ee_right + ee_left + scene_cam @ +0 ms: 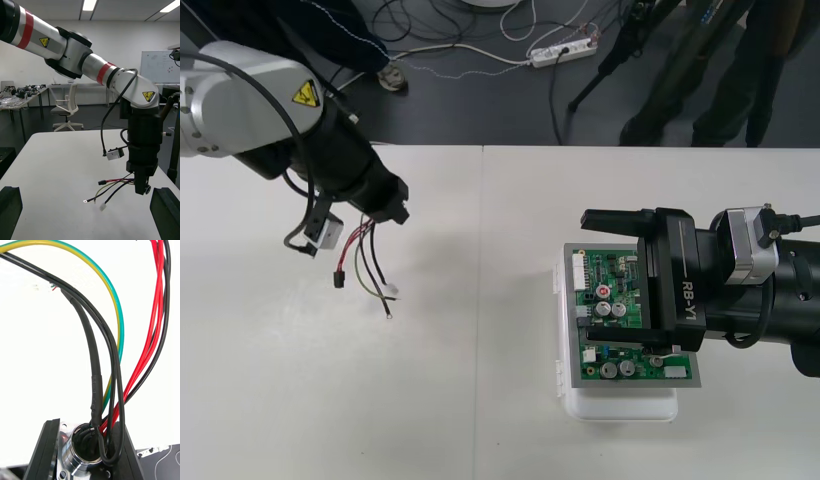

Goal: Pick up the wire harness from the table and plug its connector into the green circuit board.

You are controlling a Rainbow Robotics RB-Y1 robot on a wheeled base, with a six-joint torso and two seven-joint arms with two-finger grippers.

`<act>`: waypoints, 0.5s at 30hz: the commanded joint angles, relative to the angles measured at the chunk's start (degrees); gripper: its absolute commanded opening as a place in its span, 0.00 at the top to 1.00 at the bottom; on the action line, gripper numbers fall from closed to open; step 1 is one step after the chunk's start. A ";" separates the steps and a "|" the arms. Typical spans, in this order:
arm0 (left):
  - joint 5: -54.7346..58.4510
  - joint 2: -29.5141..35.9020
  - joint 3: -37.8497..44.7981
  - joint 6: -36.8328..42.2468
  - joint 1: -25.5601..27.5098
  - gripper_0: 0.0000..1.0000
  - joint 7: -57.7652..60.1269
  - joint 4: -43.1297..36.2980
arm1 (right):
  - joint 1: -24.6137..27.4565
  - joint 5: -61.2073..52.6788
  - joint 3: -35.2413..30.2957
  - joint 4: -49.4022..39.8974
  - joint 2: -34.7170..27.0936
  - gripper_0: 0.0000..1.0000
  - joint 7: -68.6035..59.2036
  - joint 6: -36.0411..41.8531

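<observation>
My left gripper (pixel 387 200) hangs above the left half of the table, shut on the wire harness's round metal socket (pixel 79 454). In the left wrist view its two black fingers (pixel 45 450) clamp the flanged socket. The red, black and green wires (pixel 364 258) dangle below it, with the small black plug (pixel 338 280) and a ring terminal (pixel 388 314) close to the table. The right wrist view shows the same left gripper (pixel 141 184) and the trailing wires (pixel 112 185). My right gripper (pixel 585 272) stands open over the green circuit board (pixel 617 300) on its white base (pixel 620 408).
The table's far edge runs just behind the left arm. A small grey camera box (pixel 325 232) is fixed on a bracket beside the left gripper. Bare table lies between the harness and the board.
</observation>
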 commanded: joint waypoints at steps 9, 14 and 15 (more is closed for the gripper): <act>5.37 3.45 25.94 -21.83 12.45 1.00 0.16 0.51 | -0.32 -0.25 -1.09 -0.51 -0.54 0.00 -1.02 -0.34; 6.42 3.36 35.78 -27.90 17.64 1.00 6.75 -0.02 | -0.32 -0.16 -1.18 -0.51 -0.54 0.00 -1.28 -0.34; 6.77 3.10 37.98 -29.21 18.96 1.00 8.24 -0.55 | -0.32 -0.16 -1.18 -0.51 -0.63 0.00 -1.19 -0.34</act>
